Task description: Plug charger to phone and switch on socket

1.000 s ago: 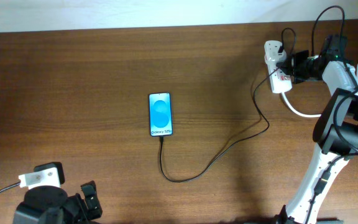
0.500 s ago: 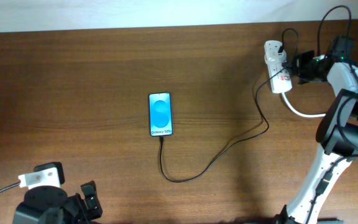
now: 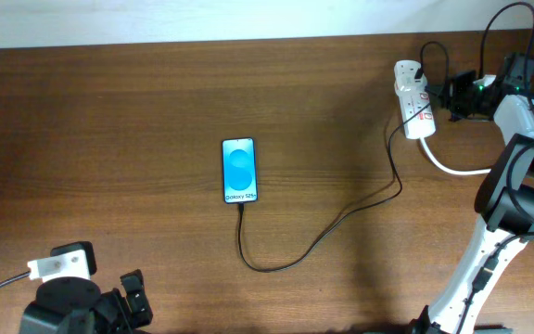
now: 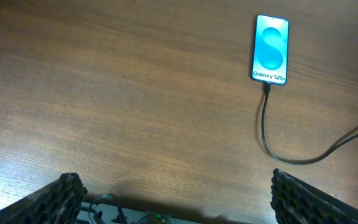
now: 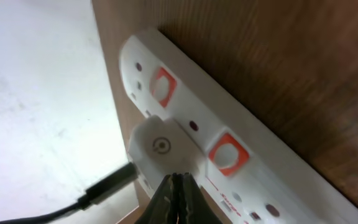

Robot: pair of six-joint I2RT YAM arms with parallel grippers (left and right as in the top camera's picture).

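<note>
The phone (image 3: 239, 170) lies flat mid-table, blue screen up; it also shows in the left wrist view (image 4: 270, 49). The black charger cable (image 3: 323, 237) is plugged into its near end and runs right to a white adapter (image 5: 160, 152) in the white socket strip (image 3: 413, 97). The strip's red switches (image 5: 229, 154) show in the right wrist view. My right gripper (image 3: 443, 96) is shut and empty, its tips (image 5: 178, 198) just right of the strip and apart from it. My left gripper (image 4: 179, 202) is open and empty at the near left edge.
The strip's thick white lead (image 3: 452, 167) curves right and passes under my right forearm. The table's far edge (image 3: 248, 42) meets a white wall just behind the strip. Bare wood (image 3: 109, 139) lies left of the phone.
My right gripper has drawn back to the right, away from the socket strip. The phone and my left arm have not moved, but the cable has shifted right near the strip.
</note>
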